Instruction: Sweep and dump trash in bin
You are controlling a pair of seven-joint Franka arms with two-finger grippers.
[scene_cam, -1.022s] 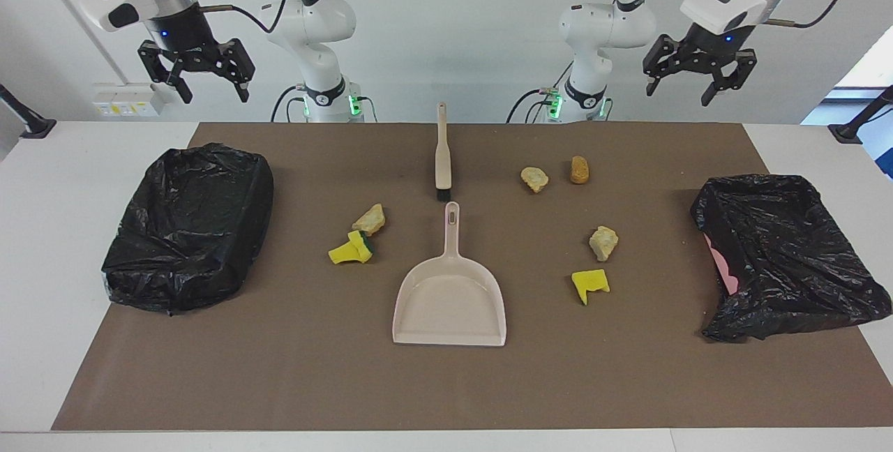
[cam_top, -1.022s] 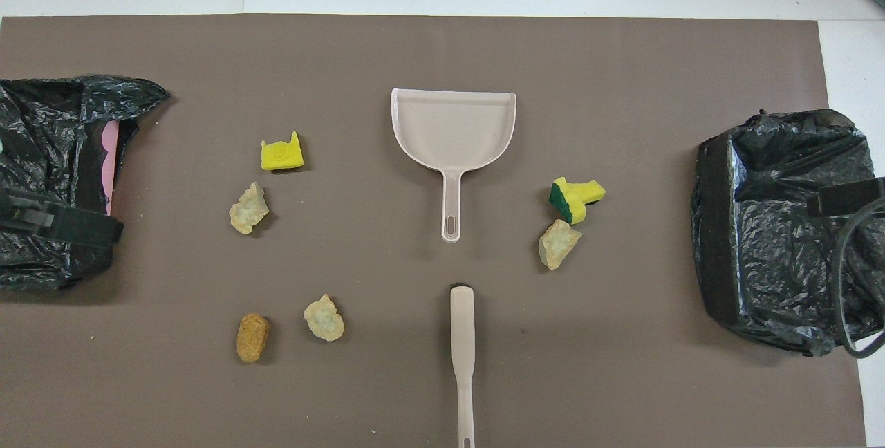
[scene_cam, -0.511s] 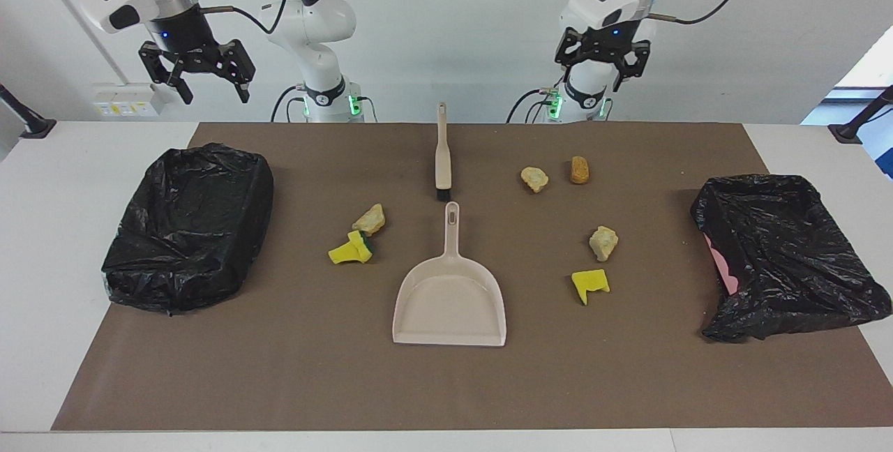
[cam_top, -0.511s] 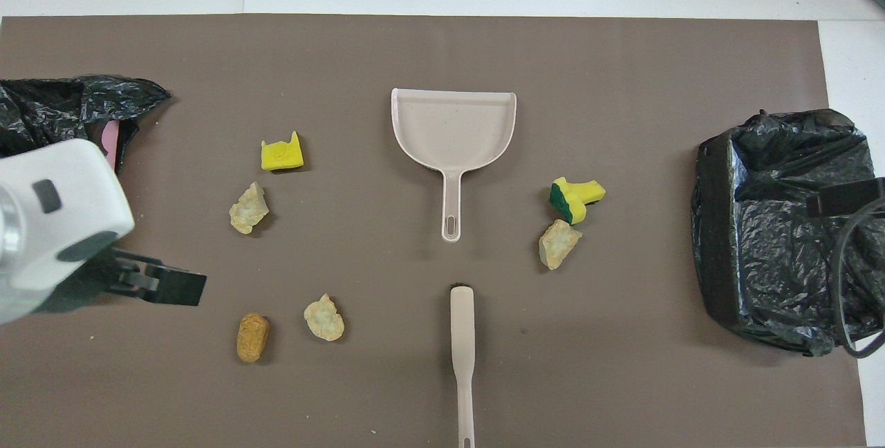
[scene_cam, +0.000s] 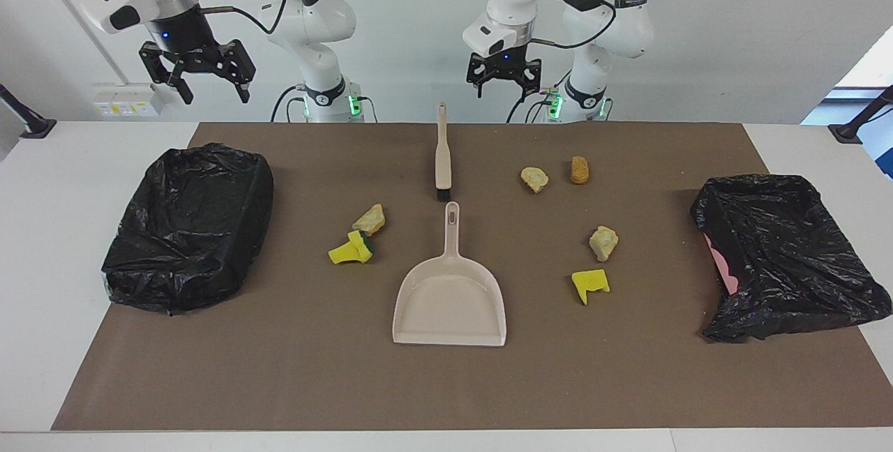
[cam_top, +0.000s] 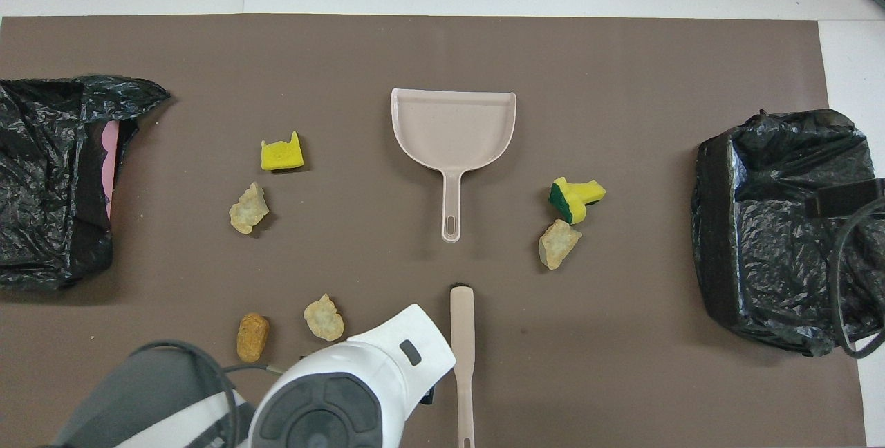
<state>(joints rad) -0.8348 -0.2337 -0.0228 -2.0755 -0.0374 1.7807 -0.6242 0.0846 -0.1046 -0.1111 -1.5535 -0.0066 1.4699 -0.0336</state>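
Trash: six scraps, lying loose on the brown mat (scene_cam: pixel 279 382) of the table. Four lay toward the left arm's end: orange-brown lump (scene_cam: pixel 580 169), two pale foam chunks (scene_cam: pixel 534 178) (scene_cam: pixel 603 243), a yellow sponge piece (scene_cam: pixel 590 284). Two lay touching toward the right arm's end: a green-backed sponge (scene_cam: pixel 352 249) and a foam chunk (scene_cam: pixel 370 219). All judged light, soft, crumbly, likely to roll; better swept than pinched. The brush (scene_cam: pixel 442 155) was best taken by its slim handle, the dustpan (scene_cam: pixel 450 298) by its handle. Black-lined bins (scene_cam: pixel 188 225) (scene_cam: pixel 788 257) stood at each end, with open mat between. Left gripper (scene_cam: pixel 504 82) hung released above the mat's edge near the brush handle; right gripper (scene_cam: pixel 195 72) waited, released, high above its bin's end.
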